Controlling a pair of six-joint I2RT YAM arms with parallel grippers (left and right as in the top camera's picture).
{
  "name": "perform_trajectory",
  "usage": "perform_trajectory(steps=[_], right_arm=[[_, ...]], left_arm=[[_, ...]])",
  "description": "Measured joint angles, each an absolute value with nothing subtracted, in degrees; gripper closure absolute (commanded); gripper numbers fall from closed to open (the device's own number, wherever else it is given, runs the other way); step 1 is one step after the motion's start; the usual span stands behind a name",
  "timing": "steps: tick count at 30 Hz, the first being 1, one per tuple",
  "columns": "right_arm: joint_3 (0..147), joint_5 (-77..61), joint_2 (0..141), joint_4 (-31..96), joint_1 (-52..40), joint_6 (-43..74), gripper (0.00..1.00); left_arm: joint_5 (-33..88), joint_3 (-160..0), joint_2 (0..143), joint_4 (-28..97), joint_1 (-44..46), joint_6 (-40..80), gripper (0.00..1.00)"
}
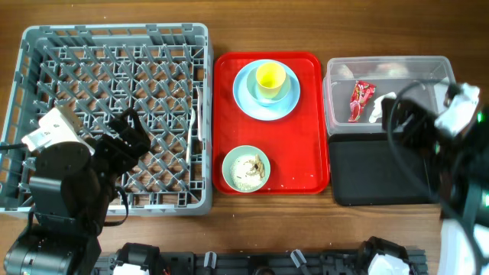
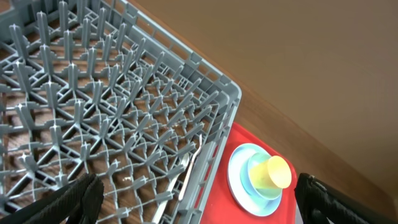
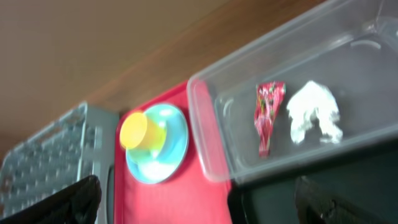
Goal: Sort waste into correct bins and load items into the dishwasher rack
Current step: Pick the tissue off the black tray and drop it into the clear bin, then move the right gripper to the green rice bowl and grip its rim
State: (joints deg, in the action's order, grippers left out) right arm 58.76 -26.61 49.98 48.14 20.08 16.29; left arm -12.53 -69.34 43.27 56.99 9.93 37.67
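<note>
The grey dishwasher rack (image 1: 114, 30) fills the left, with white utensils (image 1: 192, 126) lying along its right side. My left gripper (image 1: 130, 137) hovers over the rack's front, open and empty (image 2: 199, 202). On the red serving tray sit the blue plate (image 1: 248, 99) with the yellow cup (image 1: 270, 79) on it, and the green bowl (image 1: 229, 159) holding rice scraps (image 1: 246, 169). The clear tub (image 1: 336, 103) holds the red wrapper (image 1: 359, 100) and white tissue (image 1: 380, 107). My right gripper (image 1: 401, 114) is open and empty (image 3: 205, 205) above the tub's front edge and the black tray (image 1: 374, 172).
The red serving tray (image 1: 306, 153) lies between the rack and the bins. The right arm's body and cables cover the right ends of the tub and black tray. Bare wooden table runs along the far edge.
</note>
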Motion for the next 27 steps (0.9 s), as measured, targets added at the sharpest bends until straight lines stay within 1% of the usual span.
perform_trajectory(steps=[3, 6, 10, 11, 14, 15, 16, 17, 18, 20, 24, 26, 27], right_arm=[[58.8, -27.1, 38.5, 51.5, 20.1, 12.4, 0.00], [58.8, -27.4, 31.6, 51.9, 20.1, 10.9, 0.00], [58.8, -27.4, 29.9, 52.3, 20.1, 10.3, 0.00], [58.8, -27.5, 29.9, 52.6, 20.1, 10.6, 0.03], [58.8, -29.1, 29.9, 54.5, 20.1, 12.6, 0.26], [58.7, -31.4, 30.0, 54.8, 20.1, 12.6, 0.42], [58.6, -34.0, 30.3, 55.0, 20.1, 11.9, 0.66], [58.4, -36.8, 31.0, 56.0, 20.1, 10.7, 0.73], [58.0, -40.5, 32.5, 57.9, 20.1, 8.4, 0.78], [56.8, -43.8, 37.0, 62.0, 20.1, 4.6, 0.81], [55.3, -44.1, 46.7, 66.2, 18.3, -2.5, 0.78], [55.3, -42.5, 50.0, 65.8, 12.8, -4.3, 0.77], [55.3, -41.2, 51.9, 64.9, 8.6, -4.4, 0.74]], left_arm=[[-12.5, -69.3, 43.3, 57.0, 9.9, 37.6, 0.00], [-12.5, -69.3, 43.3, 57.0, 9.9, 37.6, 0.00], [-12.5, -69.3, 43.3, 57.0, 9.9, 37.6, 0.00], [-12.5, -69.3, 43.3, 57.0, 9.9, 37.7, 0.00], [-12.5, -69.3, 43.3, 57.0, 9.9, 37.6, 0.00], [-12.5, -69.3, 43.3, 57.0, 9.9, 37.6, 0.00], [-12.5, -69.3, 43.3, 57.0, 9.9, 37.7, 0.00], [-12.5, -69.3, 43.3, 57.0, 9.9, 37.6, 0.00], [-12.5, -69.3, 43.3, 57.0, 9.9, 37.6, 0.00], [-12.5, -69.3, 43.3, 57.0, 9.9, 37.7, 0.00], [-12.5, -69.3, 43.3, 57.0, 9.9, 37.6, 0.00], [-12.5, -69.3, 43.3, 57.0, 9.9, 37.7, 0.00], [-12.5, -69.3, 43.3, 57.0, 9.9, 37.6, 0.00]])
